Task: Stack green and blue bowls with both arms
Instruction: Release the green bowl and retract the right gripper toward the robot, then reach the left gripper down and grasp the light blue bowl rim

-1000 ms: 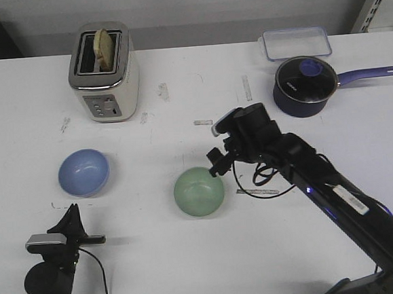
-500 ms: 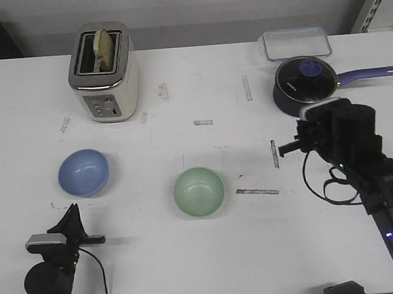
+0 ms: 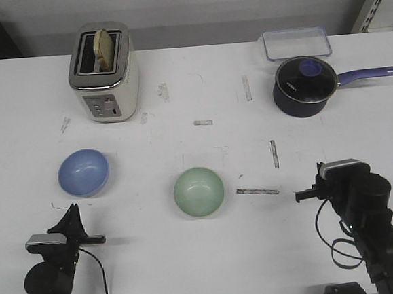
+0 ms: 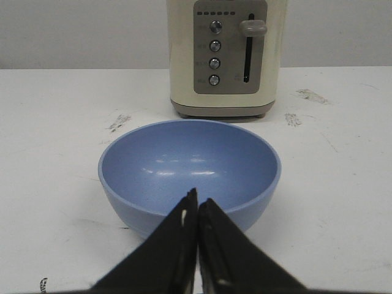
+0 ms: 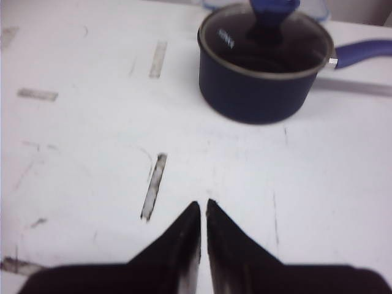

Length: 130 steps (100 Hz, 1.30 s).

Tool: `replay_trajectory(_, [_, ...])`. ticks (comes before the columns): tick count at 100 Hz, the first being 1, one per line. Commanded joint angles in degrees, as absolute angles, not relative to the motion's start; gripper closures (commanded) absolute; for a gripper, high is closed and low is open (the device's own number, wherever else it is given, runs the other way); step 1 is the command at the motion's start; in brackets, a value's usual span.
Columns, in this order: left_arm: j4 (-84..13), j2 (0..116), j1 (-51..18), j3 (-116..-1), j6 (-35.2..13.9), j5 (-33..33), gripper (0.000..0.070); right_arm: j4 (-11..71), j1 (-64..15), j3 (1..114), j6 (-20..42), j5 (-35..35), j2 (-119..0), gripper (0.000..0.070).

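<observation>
Open desk around both bowls; clutter only along the far edge.

The blue bowl [image 3: 83,173] and green bowl [image 3: 198,191] sit well apart, with bare desk [image 3: 192,270] between them and on every side. The toaster [image 3: 103,72] stands beyond the blue bowl; the saucepan [image 3: 305,86] and a clear lid [image 3: 296,43] occupy the far right corner.
</observation>
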State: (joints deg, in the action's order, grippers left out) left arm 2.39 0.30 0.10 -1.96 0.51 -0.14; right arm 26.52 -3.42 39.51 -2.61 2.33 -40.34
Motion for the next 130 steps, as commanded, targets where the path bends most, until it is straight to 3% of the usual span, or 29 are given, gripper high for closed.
replay_trajectory(1, [3.2, 0.2, 0.0, -0.8, 0.4, -0.3, 0.0699, 24.1, -3.5, 36.6, -2.4, 2.3, -37.7, 0.0694])
replay_trajectory(13, [5.4, 0.2, 0.0, -0.8, -0.1, -1.9, 0.0699, 21.6, -3.5, 31.4, -2.4, 2.3, -32.9, 0.0694])
replay_trajectory(28, [12.3, 0.3, 0.1, -3.0, -6.0, -5.6, 0.0699, 20.2, -3.5, 29.3, -2.4, 2.3, -30.0, 0.0694])
replay_trajectory(38, [12.8, 1.0, 0.1, -7.3, -7.0, -5.8, 0.0699, 19.0, -3.5, 29.3, -2.4, 2.3, -30.0, 0.0693])
replay_trajectory(64, [-1.0, 16.1, 0.0, -31.4, -3.9, -5.3, 0.0683, 18.8, -3.5, 29.3, -2.4, 2.4, -30.1, 0.0693])
replay_trajectory(82, [-13.5, 33.3, 0.1, -49.8, -3.7, -2.4, 0.0550, 18.8, -3.5, 29.3, -2.4, 2.6, -30.1, 0.0694])
replay_trajectory(94, [-21.1, 44.1, 0.4, -59.6, -3.8, -0.9, 0.0369, 18.8, -3.5, 29.3, -2.4, 3.0, -30.1, 0.0694])
replay_trajectory(103, [-26.0, 51.4, 1.7, -64.8, -4.3, -0.8, 0.0292, 18.8, -3.5, 29.3, -2.4, 3.0, -30.1, 0.0694])
replay_trajectory(116, [-32.0, 60.5, 5.4, -68.7, -8.1, 2.4, 0.0123, 18.8, -3.5, 29.3, -2.4, 3.0, -30.1, 0.0694])
replay_trajectory(130, [-37.4, 69.1, 11.4, -68.8, -9.8, 12.2, 0.0117, 18.8, -3.5, 29.3, -2.4, 3.0, -30.1, 0.0694])
